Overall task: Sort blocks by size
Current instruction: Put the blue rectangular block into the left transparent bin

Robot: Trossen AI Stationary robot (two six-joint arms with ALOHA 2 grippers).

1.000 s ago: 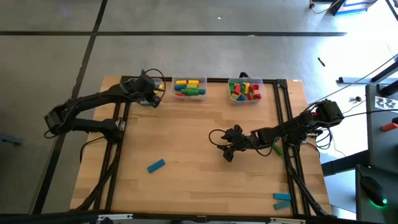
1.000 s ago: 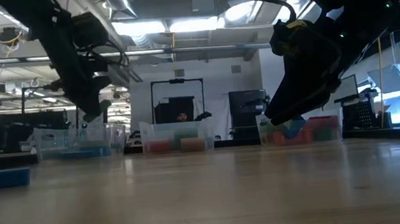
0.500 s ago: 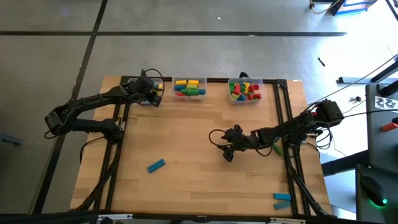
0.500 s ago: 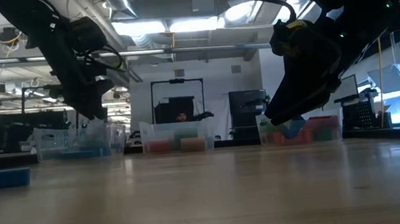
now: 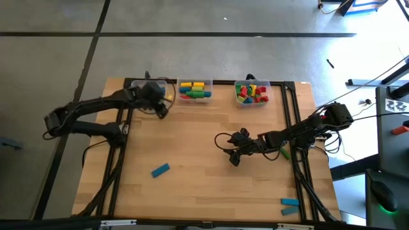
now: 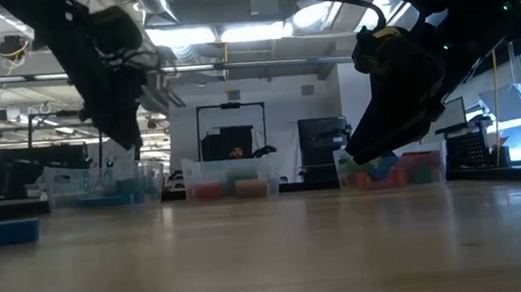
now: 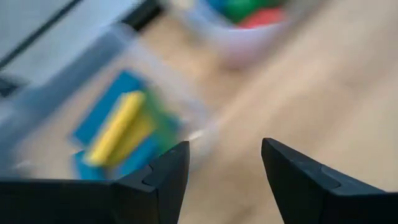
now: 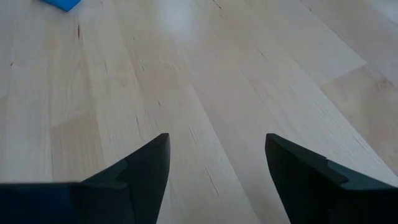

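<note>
Blocks still loose are what you should look at: one blue block [image 5: 160, 170] lies alone on the bare wood in the lower left of the high view, its long axis tilted up to the right, and two more blue blocks [image 5: 289, 206] sit together at the lower right table edge. Sorted blocks fill the clear bins along the top edge: the middle bin [image 5: 195, 90], the right bin [image 5: 252, 92] and the left bin [image 7: 93, 137], where yellow and blue bars show in the left wrist view. Your left gripper [image 5: 155, 102] hovers just beside that left bin, fingers parted and empty. Your right gripper [image 5: 235, 153] hangs near the table's middle, fingers spread wide with nothing between them. The lone blue block lies down-left of the right gripper, which looks slightly farther than the left gripper above it.
</note>
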